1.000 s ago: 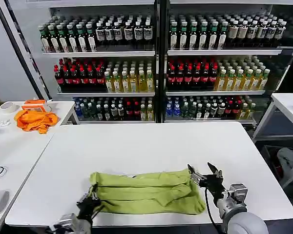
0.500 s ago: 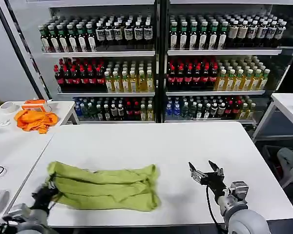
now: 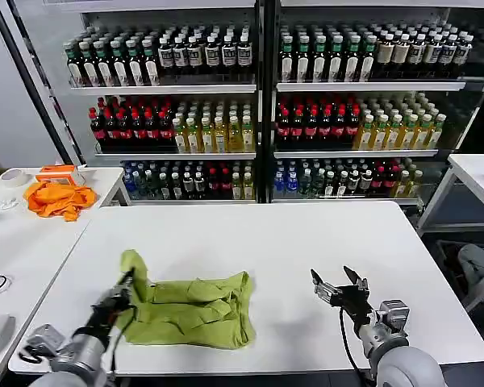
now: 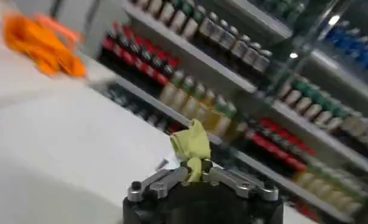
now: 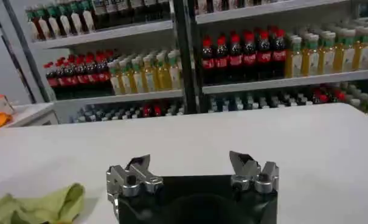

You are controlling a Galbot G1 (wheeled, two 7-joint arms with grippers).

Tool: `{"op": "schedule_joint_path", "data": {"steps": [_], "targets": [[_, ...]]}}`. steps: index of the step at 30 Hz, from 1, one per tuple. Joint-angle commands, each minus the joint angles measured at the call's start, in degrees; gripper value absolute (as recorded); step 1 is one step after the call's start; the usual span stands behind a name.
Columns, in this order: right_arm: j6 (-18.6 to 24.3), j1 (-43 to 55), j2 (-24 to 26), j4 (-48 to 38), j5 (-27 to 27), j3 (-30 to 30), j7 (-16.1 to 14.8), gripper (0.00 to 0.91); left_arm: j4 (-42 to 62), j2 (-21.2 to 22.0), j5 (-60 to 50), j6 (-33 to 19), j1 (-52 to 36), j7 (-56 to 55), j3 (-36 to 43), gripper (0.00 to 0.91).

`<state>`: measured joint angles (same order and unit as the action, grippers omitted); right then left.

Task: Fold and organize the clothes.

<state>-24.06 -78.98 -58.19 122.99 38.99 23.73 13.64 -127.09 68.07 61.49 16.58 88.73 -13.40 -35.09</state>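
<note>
The lime T-shirt (image 3: 189,310) lies bunched and wrinkly on the white table (image 3: 250,242), near the front edge on the left half. It is soft and thin, with many folds. Its left end is lifted up in a little peak.

The left gripper (image 3: 121,300) holds that lifted end, with its jaws pinched tight on the cloth. In the left wrist view, a small tuft of the T-shirt (image 4: 191,143) sticks up between the closed jaws of the left gripper (image 4: 199,173).

The right gripper (image 3: 339,288) hangs well above the table to the right of the T-shirt, not touching it. Its jaws are wide apart and hold nothing. The right wrist view shows the right gripper (image 5: 193,173) over bare table, with a corner of the T-shirt (image 5: 38,206) off to one side.

A crumpled orange cloth (image 3: 59,198) sits on a side table (image 3: 16,242) far to the left. Behind the table stand shelves (image 3: 258,89) packed with rows of bottles.
</note>
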Motion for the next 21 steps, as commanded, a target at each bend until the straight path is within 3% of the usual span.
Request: {"op": "schedule_joint_path", "data": {"steps": [1, 8, 9, 10, 21], "targets": [[0.1, 0.1, -0.1, -0.2, 0.0, 0.0, 0.0, 0.907, -1.6, 5.0, 7.4, 1.8, -2.8, 0.9, 15.0, 0.02], [0.2, 0.3, -0.2, -0.7, 0.0, 0.0, -0.1, 0.907, 6.6, 7.4, 3.6, 1.6, -7.3, 0.1, 20.5, 0.05], [0.3, 0.3, -0.2, -0.7, 0.0, 0.0, -0.1, 0.907, 7.3, 7.9, 3.0, 1.7, -7.8, -0.1, 20.9, 0.615], [0.3, 0.3, -0.2, -0.7, 0.0, 0.0, -0.1, 0.907, 7.9, 8.0, 2.6, 2.0, -8.2, -0.1, 21.2, 0.907], [0.1, 1.7, 0.1, -1.2, 0.5, 0.1, -0.1, 0.907, 8.1, 9.8, -2.0, 2.2, -8.5, 0.0, 22.2, 0.907]]}}
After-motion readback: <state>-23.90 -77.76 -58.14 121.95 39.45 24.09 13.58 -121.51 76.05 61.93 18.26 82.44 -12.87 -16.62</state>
